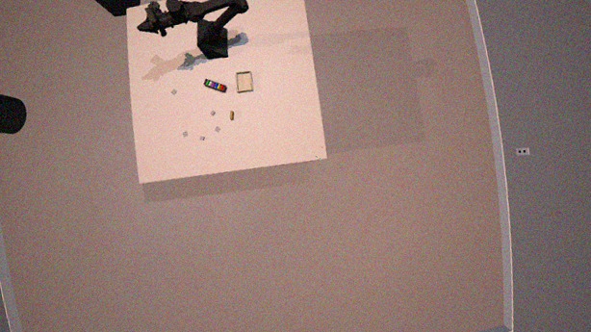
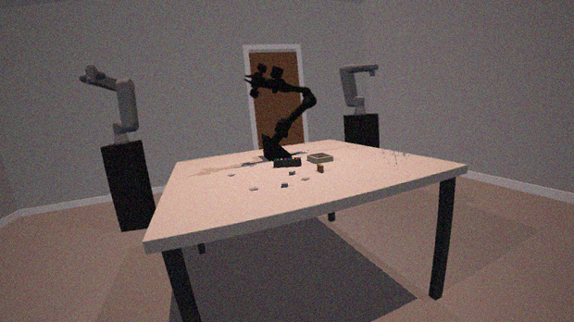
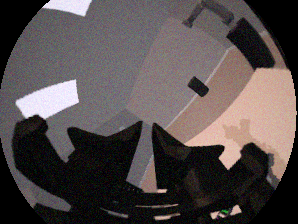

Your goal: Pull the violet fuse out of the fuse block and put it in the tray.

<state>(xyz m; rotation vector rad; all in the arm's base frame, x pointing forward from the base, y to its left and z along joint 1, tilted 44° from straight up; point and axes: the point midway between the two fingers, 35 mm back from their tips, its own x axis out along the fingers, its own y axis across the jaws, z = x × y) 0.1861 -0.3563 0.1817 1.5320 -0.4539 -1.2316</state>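
Observation:
The dark fuse block (image 1: 224, 90) (image 2: 287, 164) stands on the table with a row of coloured fuses. The violet fuse (image 1: 214, 84) appears to sit near the middle of the row, small and blurred. The shallow tray (image 1: 245, 90) (image 2: 322, 160) lies just right of the block and looks empty. My gripper (image 1: 139, 27) (image 2: 245, 79) (image 3: 147, 124) is high in the air at the table's back left, well away from block and tray. It points sideways, its fingertips almost together with nothing between them.
A small orange-brown piece (image 1: 231, 115) (image 2: 320, 168) stands in front of the tray. Several small grey pieces lie in front of and left of the block, one of them (image 1: 174, 92) (image 2: 230, 175) to the left. Two pedestals with grey arms stand behind the table.

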